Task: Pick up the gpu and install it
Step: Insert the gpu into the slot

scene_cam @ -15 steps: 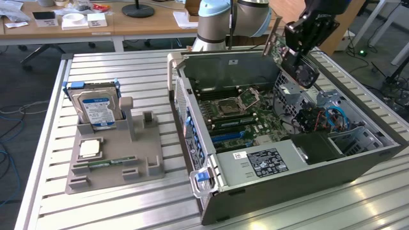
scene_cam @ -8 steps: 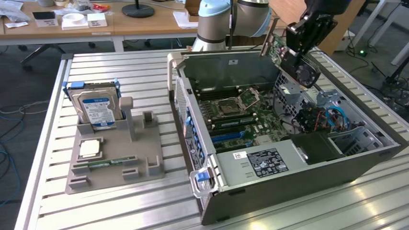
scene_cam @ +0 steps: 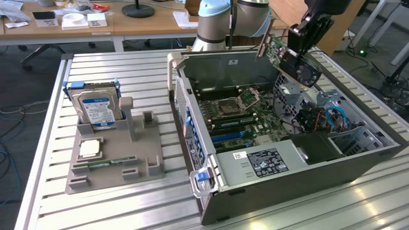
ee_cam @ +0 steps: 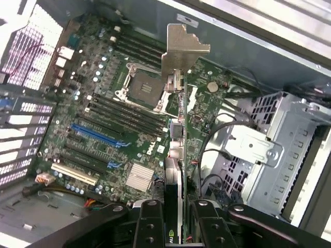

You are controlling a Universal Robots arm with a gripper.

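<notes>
Clamping the gpu edge-on, hand pointing down above the open case, clear of its walls.

Silver arm, pale-blue joint caps, black screw-studded hand.

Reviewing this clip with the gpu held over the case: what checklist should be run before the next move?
1. Grip on gpu: ok, the gripper is clamped on its edge.
2. gpu clear of the case: ok, it is held above the open side.
3. Blue slot free: ok, nothing is seated in it.
4. gpu aligned with the blue slot: not ok, it hangs off to one side, at an angle to it.
5. Cables out of the path: cannot tell.
</notes>
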